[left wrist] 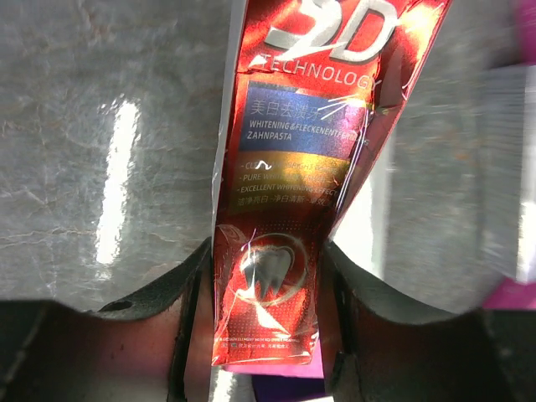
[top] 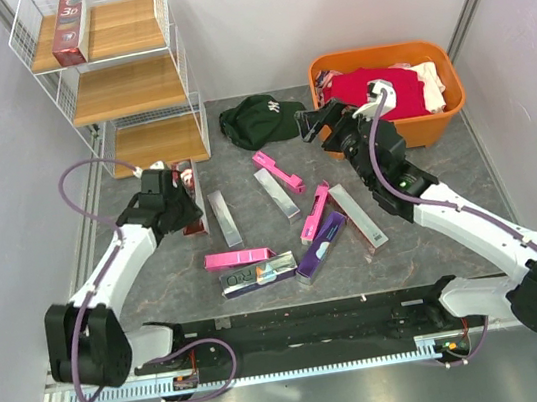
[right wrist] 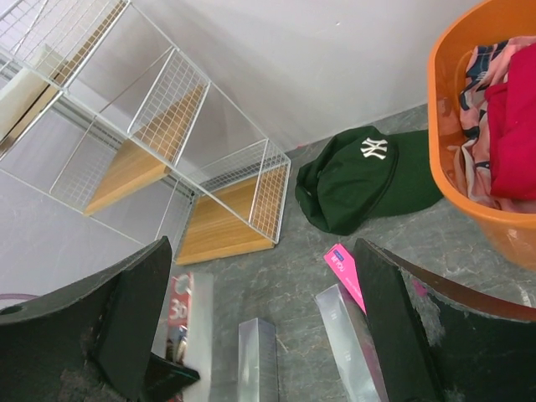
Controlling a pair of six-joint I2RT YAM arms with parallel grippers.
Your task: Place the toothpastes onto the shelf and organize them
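My left gripper (top: 176,201) is low at the left of the table, shut on a dark red toothpaste box (top: 190,198). In the left wrist view that red box (left wrist: 276,243) fills the gap of the left gripper (left wrist: 266,255), with both fingers against its sides. Another dark red box (top: 71,30) lies on the top board of the shelf (top: 135,84). Loose toothpastes lie mid-table: silver (top: 224,218), pink (top: 277,171), hot pink (top: 239,258), holographic (top: 259,275), purple (top: 321,249). My right gripper (top: 323,122) hangs open and empty above the table; seen from its wrist, the right gripper (right wrist: 260,322) is over a silver box (right wrist: 260,360).
A dark green cap (top: 261,119) lies at the back of the table. An orange tub (top: 436,125) with clothes stands at the back right, close behind the right gripper. The shelf's lowest board (right wrist: 218,226) sits near the floor at the left.
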